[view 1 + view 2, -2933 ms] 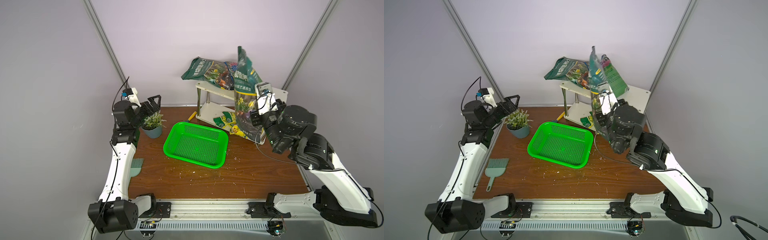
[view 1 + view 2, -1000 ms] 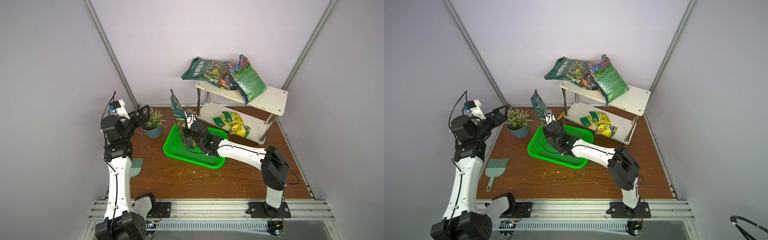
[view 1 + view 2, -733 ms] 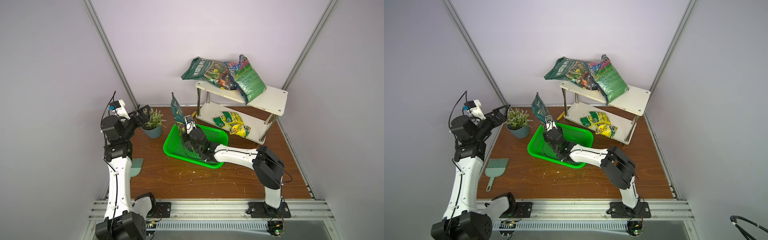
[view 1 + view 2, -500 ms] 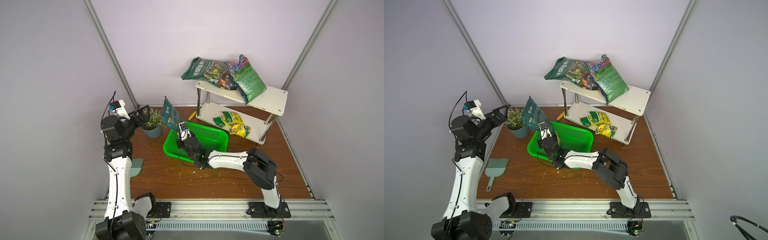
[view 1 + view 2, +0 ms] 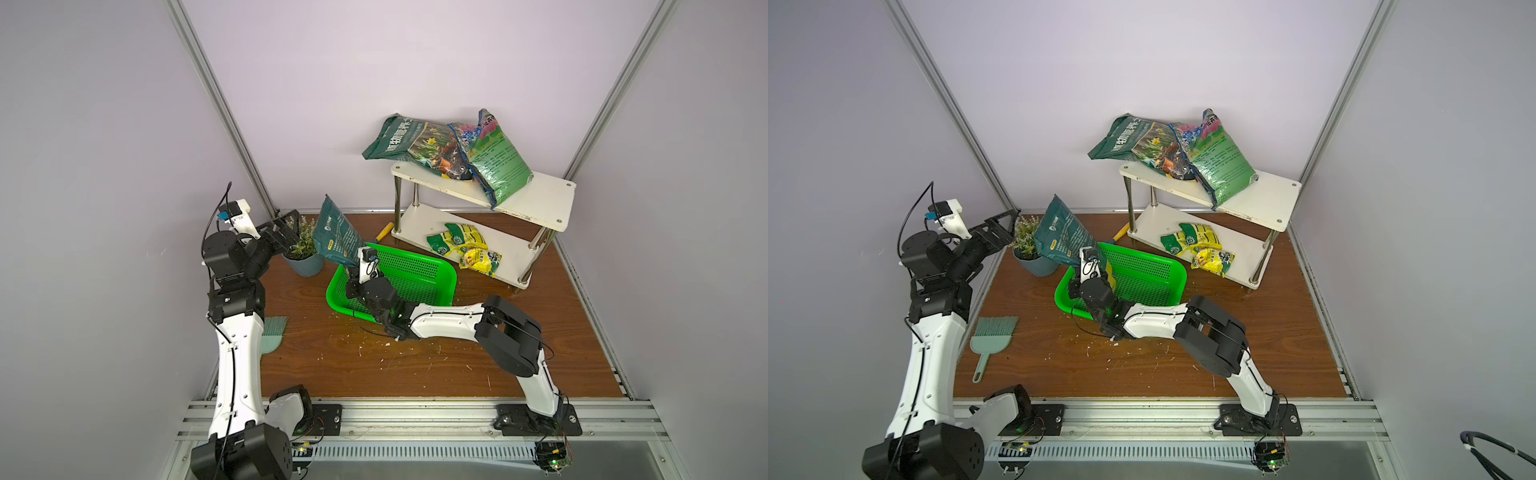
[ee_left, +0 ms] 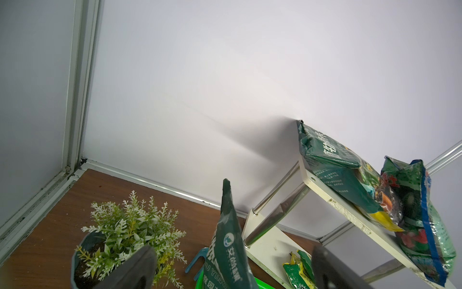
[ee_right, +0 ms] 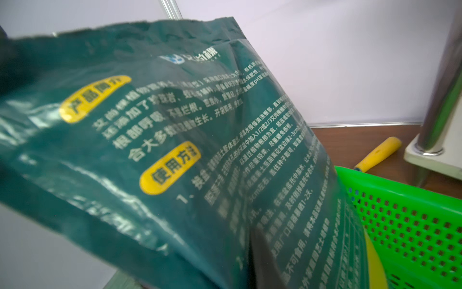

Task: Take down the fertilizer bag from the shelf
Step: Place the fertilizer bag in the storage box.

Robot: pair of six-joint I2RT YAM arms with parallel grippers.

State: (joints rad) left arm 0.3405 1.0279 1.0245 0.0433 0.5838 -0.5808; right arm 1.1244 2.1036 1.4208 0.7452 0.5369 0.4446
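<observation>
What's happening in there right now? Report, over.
Left gripper open, empty. Right gripper shut on fertilizer bag, off the shelf, tilted over green basket rim. Potted plant close beside bag.

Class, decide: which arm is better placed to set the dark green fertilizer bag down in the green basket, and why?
Probably right. The right claw grips the fertilizer bag by its lower end at the green basket; the left claw hangs open, apart, by the potted plant.
</observation>
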